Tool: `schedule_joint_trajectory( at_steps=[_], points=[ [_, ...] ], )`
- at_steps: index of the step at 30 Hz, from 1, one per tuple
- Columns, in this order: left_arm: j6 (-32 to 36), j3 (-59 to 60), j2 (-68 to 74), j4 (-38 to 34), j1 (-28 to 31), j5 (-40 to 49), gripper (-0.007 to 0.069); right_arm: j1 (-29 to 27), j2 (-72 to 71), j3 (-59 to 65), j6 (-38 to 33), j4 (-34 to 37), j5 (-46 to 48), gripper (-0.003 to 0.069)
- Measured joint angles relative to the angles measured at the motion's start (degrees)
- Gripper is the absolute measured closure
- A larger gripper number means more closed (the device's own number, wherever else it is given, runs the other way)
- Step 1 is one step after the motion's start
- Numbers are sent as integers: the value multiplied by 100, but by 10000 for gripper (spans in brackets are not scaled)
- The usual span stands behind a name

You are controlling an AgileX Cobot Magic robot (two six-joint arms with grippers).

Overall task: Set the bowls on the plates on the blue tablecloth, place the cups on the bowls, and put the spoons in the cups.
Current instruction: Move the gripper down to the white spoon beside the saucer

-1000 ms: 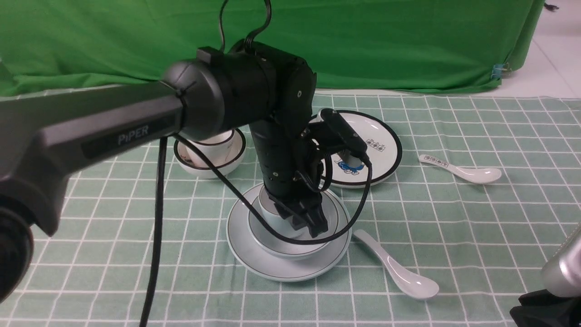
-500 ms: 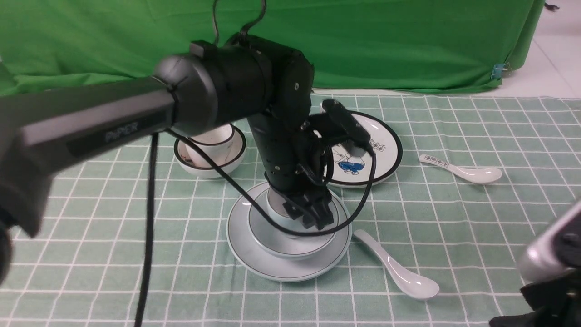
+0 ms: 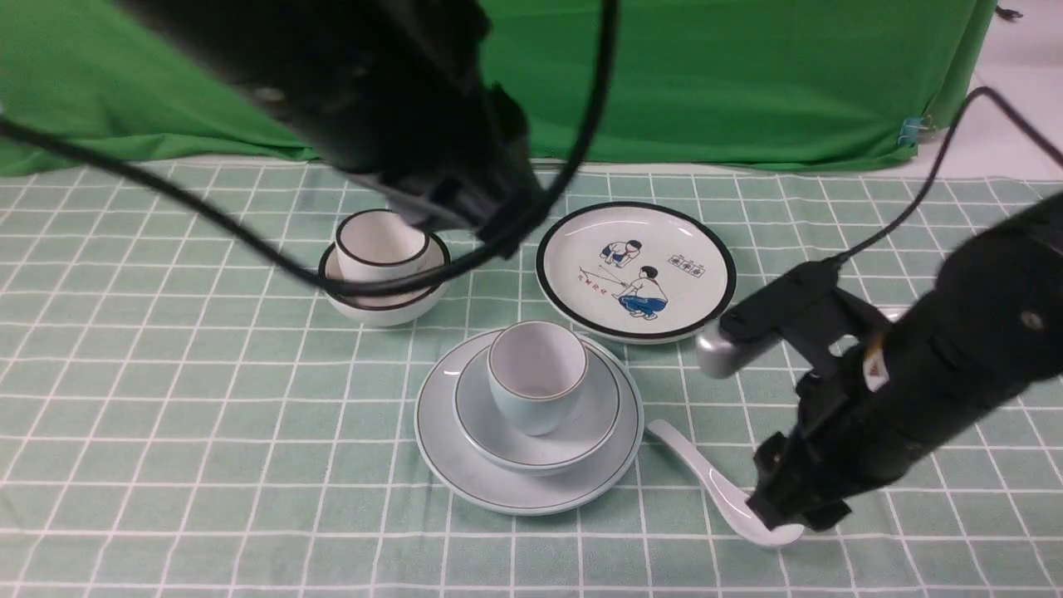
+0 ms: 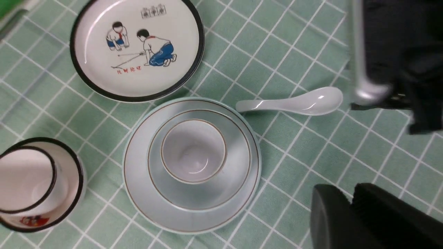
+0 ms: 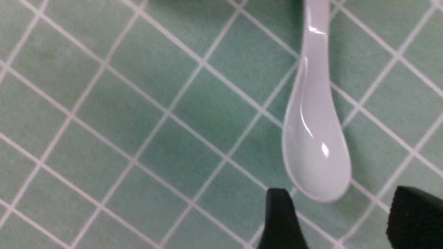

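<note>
**Setting.** A green backdrop [image 3: 747,75] fills the far side of the front view. It is plain cloth, hung in shallow folds and creases, and its hem lies on the surface behind the tablecloth [image 3: 166,432]. A narrow pale strip [image 3: 706,169] of bare surface runs between hem and tablecloth. The same strip and a sliver of green show in one corner of the left wrist view. At the right the backdrop turns a corner and drops away, and a small blue clip [image 3: 913,130] sits on its edge there. Beyond it lies a pale floor [image 3: 1026,124], crossed by a faint joint line. Light is soft and even — shadows on the tablecloth are weak and blurred at their edges.
</note>
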Motion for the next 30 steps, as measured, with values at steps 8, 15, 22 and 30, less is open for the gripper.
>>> schedule_joint_trajectory(
  at_steps=[8,15,22,30],
  points=[
    [-122,2340,-2402,-24,0,-1381,619,-248,1342,-787,-439,456,-311,200],
    [-212,3929,-3794,-35,0,-2730,617,-289,2046,-1005,-584,469,-758,196],
    [-256,4123,-3989,-40,0,-2880,616,-290,2240,-1058,-610,446,-906,225],
    [-269,4123,-3989,-40,0,-2891,615,-316,2250,-1082,-645,306,-829,500]
  ],
)
